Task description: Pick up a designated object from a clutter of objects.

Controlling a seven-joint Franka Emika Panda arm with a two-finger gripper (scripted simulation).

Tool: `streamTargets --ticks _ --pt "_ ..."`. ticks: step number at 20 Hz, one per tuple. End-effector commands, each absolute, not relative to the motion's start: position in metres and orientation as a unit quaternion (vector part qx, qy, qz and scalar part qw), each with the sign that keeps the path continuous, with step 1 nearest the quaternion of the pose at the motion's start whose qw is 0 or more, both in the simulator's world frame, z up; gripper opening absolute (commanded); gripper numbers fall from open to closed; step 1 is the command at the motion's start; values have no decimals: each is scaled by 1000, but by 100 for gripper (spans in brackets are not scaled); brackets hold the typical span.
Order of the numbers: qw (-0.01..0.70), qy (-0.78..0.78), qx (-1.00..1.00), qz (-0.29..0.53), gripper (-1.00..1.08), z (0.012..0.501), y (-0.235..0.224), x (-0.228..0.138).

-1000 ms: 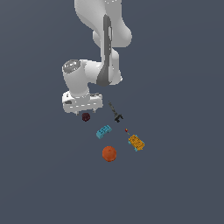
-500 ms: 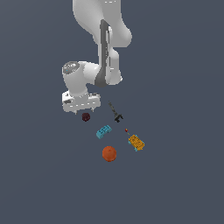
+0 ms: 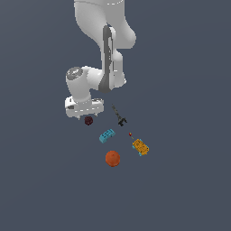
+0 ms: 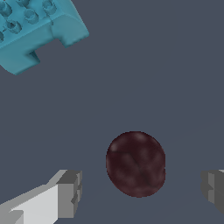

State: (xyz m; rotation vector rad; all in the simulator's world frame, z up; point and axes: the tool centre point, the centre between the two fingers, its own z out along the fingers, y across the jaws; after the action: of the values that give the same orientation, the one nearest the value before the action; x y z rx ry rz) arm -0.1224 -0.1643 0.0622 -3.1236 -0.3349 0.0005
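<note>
The designated object, a small dark maroon bumpy ball [image 3: 88,120] [image 4: 136,163], lies on the grey floor. My gripper [image 3: 86,118] [image 4: 140,188] hangs low over it, open, with one fingertip [image 4: 70,192] on each side of the ball and a gap left on both sides. In the wrist view nothing touches the ball. The rest of the clutter of objects sits to the exterior view's right: a cyan toy brick [image 3: 107,135] [image 4: 33,30], an orange-red ball [image 3: 113,158], an orange-yellow block [image 3: 140,146], a thin black tool-like piece [image 3: 119,116] and a tiny red bit [image 3: 130,134].
The cyan brick is the nearest neighbour to the maroon ball, a short way off. The white arm [image 3: 103,54] rises above the gripper. The surface all round is plain dark grey.
The gripper has sunk slightly toward the maroon ball. The objects on the floor have not moved.
</note>
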Motion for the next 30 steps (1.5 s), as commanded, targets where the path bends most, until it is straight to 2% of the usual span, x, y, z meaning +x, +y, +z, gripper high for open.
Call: streamTargets --ticks 1,8,15,16,30 --pt "0 -107 -994 0 100 52 -164 -123" --pt "0 -107 -994 0 100 29 -165 -123" --pt "0 -107 -994 0 100 28 -165 -123" --pt "0 -107 -994 0 -100 28 -165 -123" --pt "0 -107 -994 0 -100 32 -164 -122"
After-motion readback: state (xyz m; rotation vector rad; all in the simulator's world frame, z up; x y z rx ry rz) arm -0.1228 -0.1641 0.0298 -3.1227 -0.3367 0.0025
